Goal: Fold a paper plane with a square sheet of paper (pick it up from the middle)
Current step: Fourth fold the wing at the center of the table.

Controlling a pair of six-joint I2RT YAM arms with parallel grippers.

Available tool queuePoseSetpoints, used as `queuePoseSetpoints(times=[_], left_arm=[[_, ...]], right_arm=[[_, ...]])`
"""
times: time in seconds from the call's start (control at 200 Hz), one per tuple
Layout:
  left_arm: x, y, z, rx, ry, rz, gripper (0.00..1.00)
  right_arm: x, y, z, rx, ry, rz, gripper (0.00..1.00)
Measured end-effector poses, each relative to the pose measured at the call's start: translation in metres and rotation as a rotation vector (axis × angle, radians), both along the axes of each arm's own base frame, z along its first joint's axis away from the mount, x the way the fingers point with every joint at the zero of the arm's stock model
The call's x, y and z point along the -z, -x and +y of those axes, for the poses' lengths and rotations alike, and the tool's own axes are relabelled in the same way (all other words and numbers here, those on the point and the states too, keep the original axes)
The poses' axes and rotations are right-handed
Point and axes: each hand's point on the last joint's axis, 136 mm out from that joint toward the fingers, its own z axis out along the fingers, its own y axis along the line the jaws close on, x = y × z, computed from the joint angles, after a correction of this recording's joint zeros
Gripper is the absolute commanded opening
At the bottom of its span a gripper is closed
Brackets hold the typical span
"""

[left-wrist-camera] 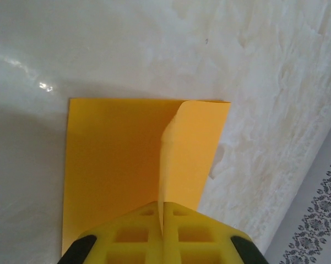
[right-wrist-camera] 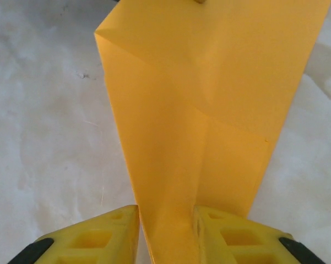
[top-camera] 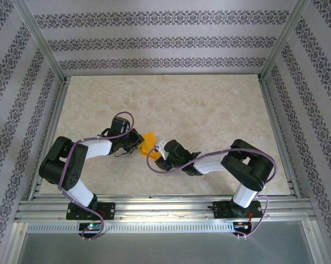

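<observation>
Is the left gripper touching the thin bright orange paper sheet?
Touching. In the left wrist view, the left gripper pinches a raised fold of the thin bright orange paper sheet between its shut fingers.

The square sheet of paper lies near the middle of the table, between the left gripper on its left and the right gripper on its right.

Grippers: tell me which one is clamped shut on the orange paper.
The left gripper, pinched shut on the square sheet of paper. The right gripper has its jaws apart, the paper passing between them.
</observation>
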Motion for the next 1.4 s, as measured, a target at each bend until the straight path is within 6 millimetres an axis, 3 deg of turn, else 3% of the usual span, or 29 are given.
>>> queuePoseSetpoints(times=[0.36, 0.934, 1.109, 1.399], left_arm=[[-0.009, -0.001, -0.003, -0.028, 0.055, -0.009, 0.02], [-0.015, -0.003, -0.004, -0.039, 0.069, -0.018, 0.02], [-0.015, -0.003, -0.004, -0.041, 0.070, -0.017, 0.02], [-0.015, -0.003, -0.004, -0.041, 0.070, -0.017, 0.02]], right_arm=[[-0.002, -0.005, -0.006, -0.004, 0.166, -0.192, 0.34], [-0.016, -0.012, -0.006, 0.038, 0.151, -0.240, 0.35], [-0.021, -0.015, -0.001, 0.040, 0.136, -0.247, 0.26], [-0.015, -0.015, -0.001, 0.039, 0.147, -0.240, 0.22]])
